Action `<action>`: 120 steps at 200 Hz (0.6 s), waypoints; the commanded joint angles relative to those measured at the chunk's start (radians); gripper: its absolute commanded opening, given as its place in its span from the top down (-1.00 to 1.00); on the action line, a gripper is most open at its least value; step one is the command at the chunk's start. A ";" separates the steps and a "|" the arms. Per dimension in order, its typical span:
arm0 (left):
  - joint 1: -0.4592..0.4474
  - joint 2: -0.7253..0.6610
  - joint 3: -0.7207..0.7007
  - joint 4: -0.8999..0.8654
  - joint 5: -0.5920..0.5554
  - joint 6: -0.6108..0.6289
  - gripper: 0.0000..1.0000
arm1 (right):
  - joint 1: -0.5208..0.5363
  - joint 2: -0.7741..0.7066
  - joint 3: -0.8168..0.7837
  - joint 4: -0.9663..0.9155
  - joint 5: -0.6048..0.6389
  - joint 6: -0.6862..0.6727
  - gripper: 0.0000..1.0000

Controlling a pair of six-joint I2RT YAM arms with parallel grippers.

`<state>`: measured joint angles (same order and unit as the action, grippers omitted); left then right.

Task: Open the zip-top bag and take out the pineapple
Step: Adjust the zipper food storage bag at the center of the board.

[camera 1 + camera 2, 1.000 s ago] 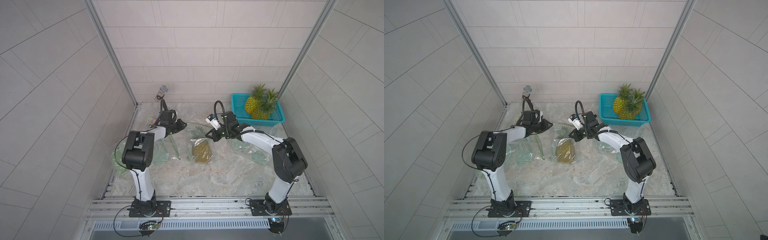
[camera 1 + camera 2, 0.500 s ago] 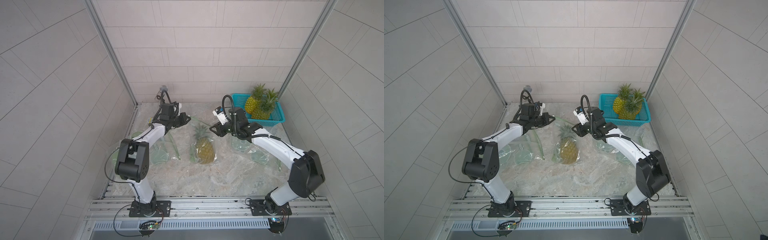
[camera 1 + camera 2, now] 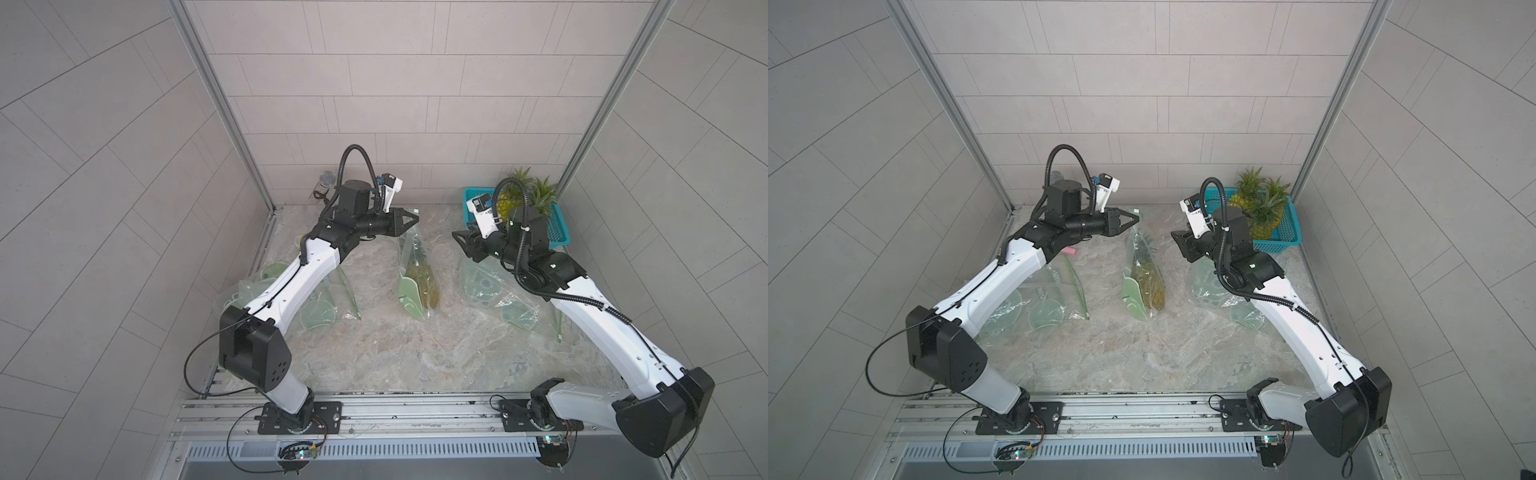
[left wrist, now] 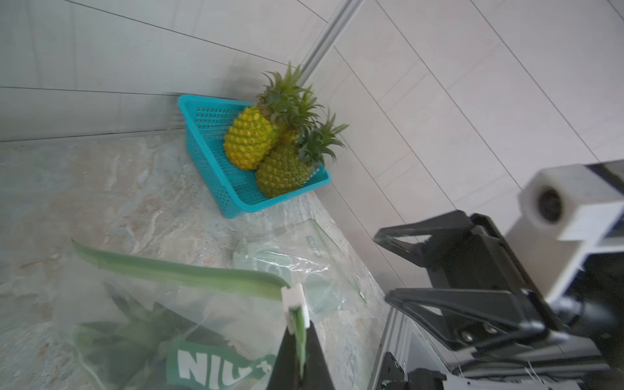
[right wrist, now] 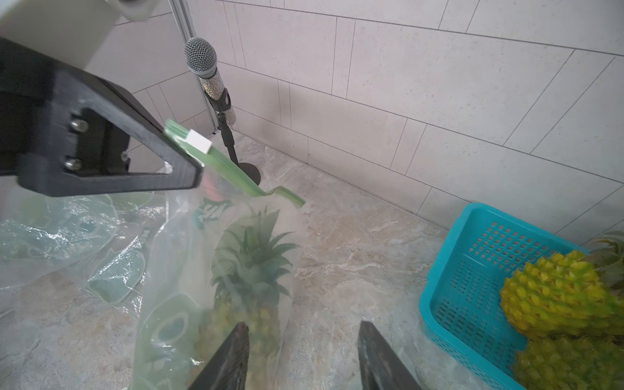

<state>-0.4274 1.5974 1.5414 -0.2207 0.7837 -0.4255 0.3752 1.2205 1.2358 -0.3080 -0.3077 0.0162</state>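
Note:
The zip-top bag [image 3: 409,266] [image 3: 1140,270] is clear with green print and hangs slanted from its top corner. My left gripper [image 3: 415,216] [image 3: 1136,218] [image 4: 298,334] is shut on the green zip strip [image 4: 175,270] right by the white slider [image 4: 297,299] [image 5: 199,141]. The pineapple [image 3: 426,284] [image 5: 250,270] sits inside the bag, crown toward the zip. My right gripper [image 3: 457,240] [image 3: 1177,242] [image 5: 303,326] stands open to the right of the bag, holding nothing.
A teal basket [image 3: 559,232] [image 5: 472,270] with other pineapples [image 3: 523,199] is at the back right. Empty clear bags lie under the left arm [image 3: 320,309] and the right arm [image 3: 486,286]. A microphone on a stand [image 5: 202,64] is in the back left corner.
Both arms rose and lifted the bag off the table. The right gripper then opened, let go and drew back to the right, leaving the bag hanging from the left gripper.

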 commanded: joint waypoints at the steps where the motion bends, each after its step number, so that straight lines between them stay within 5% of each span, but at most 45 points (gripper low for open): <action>1: -0.028 -0.030 0.088 0.031 0.151 0.032 1.00 | -0.026 -0.039 0.027 -0.019 -0.095 -0.069 -0.08; 120: -0.047 -0.135 -0.065 -0.072 0.126 0.134 1.00 | -0.101 0.047 0.045 -0.104 -0.568 -0.255 -0.10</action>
<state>-0.4698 1.5150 1.4967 -0.3355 0.8936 -0.3313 0.2745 1.2404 1.2591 -0.3729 -0.7418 -0.1997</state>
